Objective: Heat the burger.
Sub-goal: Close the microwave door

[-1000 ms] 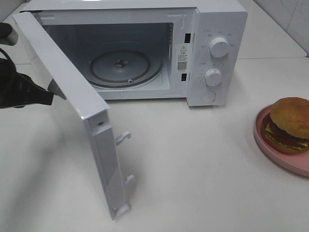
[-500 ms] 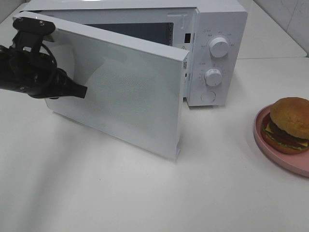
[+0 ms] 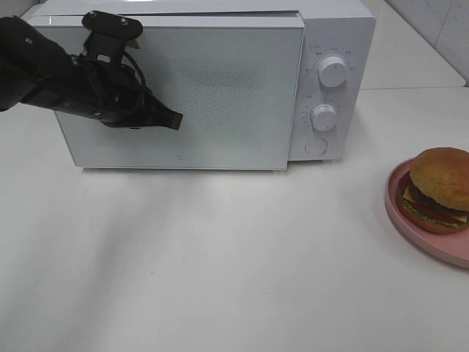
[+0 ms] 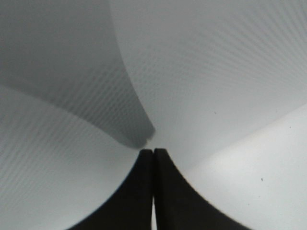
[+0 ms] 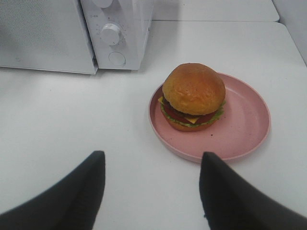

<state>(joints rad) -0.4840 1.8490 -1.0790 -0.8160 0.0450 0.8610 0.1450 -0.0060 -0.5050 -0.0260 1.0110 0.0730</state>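
The burger point(image 3: 440, 189) has a golden-brown bun and sits on a pink plate point(image 3: 393, 205) at the right edge of the table. The white microwave point(image 3: 220, 88) stands at the back with its door almost closed. My left gripper point(image 3: 174, 119) is shut, and its tips point(image 4: 153, 152) press against the door's front panel. In the right wrist view the burger point(image 5: 193, 96) rests on the plate point(image 5: 244, 129), a short way ahead of my right gripper point(image 5: 153, 158). That gripper is open, holds nothing and hovers over the table. It is out of the high view.
Two round knobs point(image 3: 333, 71) point(image 3: 323, 116) and a round button point(image 3: 316, 147) sit on the microwave's right-hand panel. White tabletop point(image 3: 234, 264) spreads in front of the microwave. A tiled wall rises at the back right.
The microwave door has swung from wide open to almost closed. My left arm followed it rightward and inward, pushing on the panel. The burger and plate have not moved.
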